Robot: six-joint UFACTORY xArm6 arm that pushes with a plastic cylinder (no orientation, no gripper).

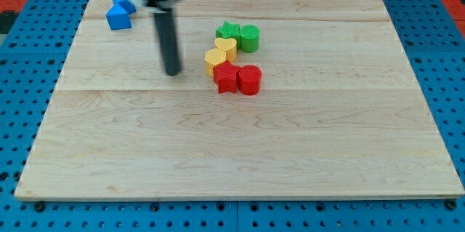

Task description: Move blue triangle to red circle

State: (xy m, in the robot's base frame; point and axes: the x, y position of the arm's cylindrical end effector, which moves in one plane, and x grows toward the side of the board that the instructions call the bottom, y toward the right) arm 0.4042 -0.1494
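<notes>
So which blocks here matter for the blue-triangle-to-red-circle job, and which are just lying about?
Job:
blue triangle
red circle
my tip, between the blue blocks and the central cluster, touching neither

Lying about:
blue cube
red star
yellow heart
yellow block
green star
green cylinder

Surface [240,152]: pale natural wood with fine lengthwise grain, made of boards with faint seam lines running across.
Surround [443,79]: blue pegboard, regular pattern of small dark holes; red patches at the view's top corners.
Rod: dark, near black, plain; my tip [173,73] the same dark tone.
Blue triangle [117,18]: solid bright blue.
Blue cube [123,1]: same bright blue.
Green star [227,32] and green cylinder [249,37]: solid bright green.
Yellow heart [226,46] and yellow hexagon [214,60]: yellow-orange.
Red star [226,77] and red circle [249,79]: solid red.
</notes>
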